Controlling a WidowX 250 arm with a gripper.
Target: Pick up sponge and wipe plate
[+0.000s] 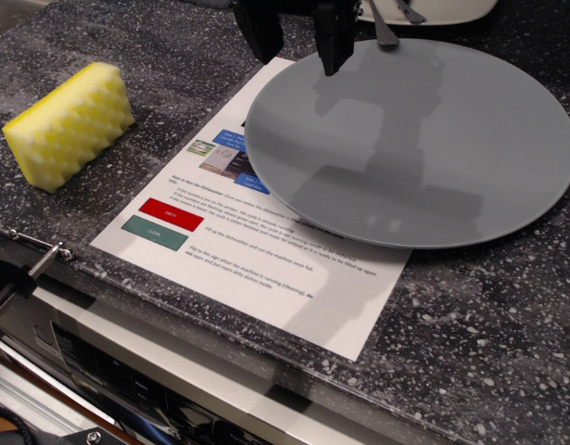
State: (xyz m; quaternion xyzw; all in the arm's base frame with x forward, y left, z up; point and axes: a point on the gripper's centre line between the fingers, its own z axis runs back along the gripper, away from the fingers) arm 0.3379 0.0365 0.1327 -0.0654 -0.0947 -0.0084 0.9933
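Counter (470, 334): dark speckled stone, spreading beneath and all around the gripper.
Plate (424, 148): grey, round, flat, lying just below and right of the gripper; its left part rests on the sheet, and the arm's shadow falls across it.
Sheet (266, 241): white printed paper with a red and a green box, lying below the gripper and running down-left to the counter's front edge.
Sponge (69, 125): yellow, bumpy face toward the camera, well apart to the gripper's left, standing on edge on the bare counter, touching neither sheet nor plate.
Gripper (298, 42): black, at the top edge, over the plate's upper-left rim; its two fingers stand apart with nothing between them, though the top of it is cut off.
Dish (442, 9): white, only its rim seen to the gripper's right, beyond the plate; what looks like cutlery juts from it.
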